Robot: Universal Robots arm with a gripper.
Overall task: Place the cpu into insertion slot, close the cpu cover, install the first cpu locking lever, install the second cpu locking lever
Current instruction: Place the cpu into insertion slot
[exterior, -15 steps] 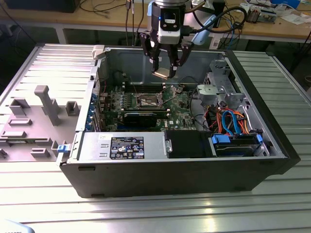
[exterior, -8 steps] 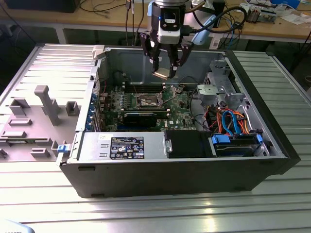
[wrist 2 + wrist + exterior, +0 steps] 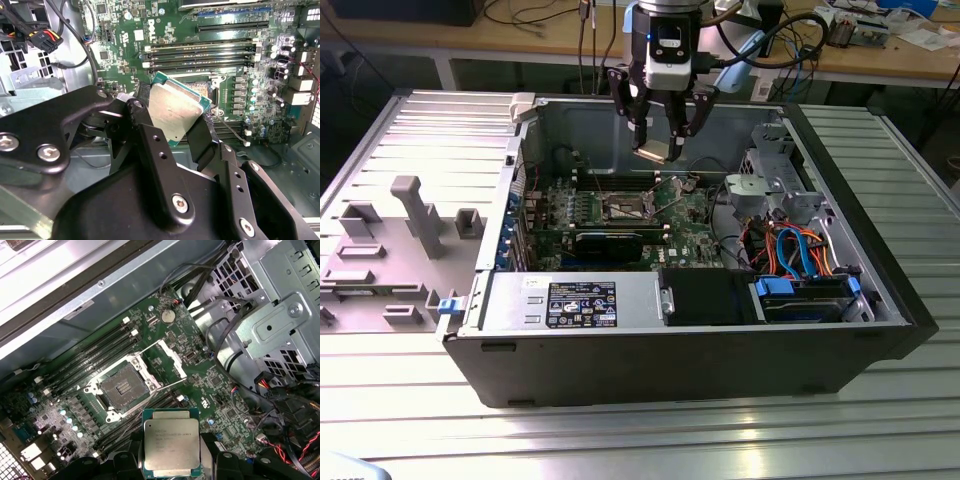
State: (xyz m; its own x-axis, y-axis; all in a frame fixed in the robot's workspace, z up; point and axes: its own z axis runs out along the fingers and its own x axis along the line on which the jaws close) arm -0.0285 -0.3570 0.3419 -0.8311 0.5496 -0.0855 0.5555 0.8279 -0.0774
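Observation:
My gripper (image 3: 660, 135) hangs over the open computer case, shut on the cpu (image 3: 653, 152), a thin square chip with a pale silvery face. In both wrist views the black fingers (image 3: 150, 132) clamp the cpu (image 3: 175, 107) by two opposite edges. The insertion slot (image 3: 122, 388) lies bare on the green board, dark in the centre with a silvery rim, a short way off from the held cpu (image 3: 171, 441). The cpu cover (image 3: 167, 360) stands swung up beside the slot. In the exterior view the slot (image 3: 624, 209) sits below and slightly to the left of the gripper.
Long memory slots (image 3: 95, 357) run beside the socket. A grey drive cage (image 3: 775, 175) and coloured cables (image 3: 790, 250) fill the case's right side in the exterior view. A black card (image 3: 610, 243) and power supply (image 3: 582, 302) lie nearer the front. A grey fixture plate (image 3: 390, 240) lies at the left.

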